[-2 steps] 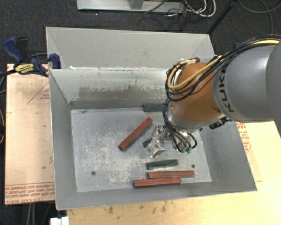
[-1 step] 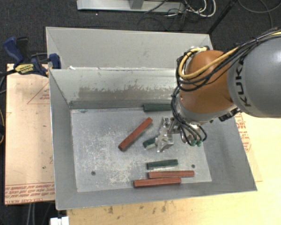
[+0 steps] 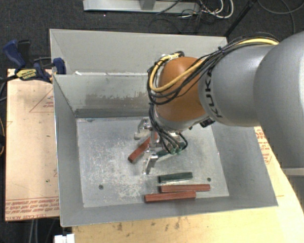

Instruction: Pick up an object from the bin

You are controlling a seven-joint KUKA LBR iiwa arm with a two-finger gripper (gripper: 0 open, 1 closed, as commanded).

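In the grey metal bin (image 3: 66, 135), the KUKA arm (image 3: 253, 85) is reaching in from the right, and its claw (image 3: 146, 147) is hanging low over the middle of the floor with its two fingers spread. Near the front wall, well apart from it, two long reddish-brown sticks (image 3: 185, 188) and a dark green bar (image 3: 175, 176) are lying side by side. Between the fingers a shorter reddish-brown stick (image 3: 138, 153) is lying slantwise. By my reading the pick is sitting about halfway: the claw is placed around the stick, while closing and lifting are not yet done. The stick is looking slim, flat-sided and rigid.
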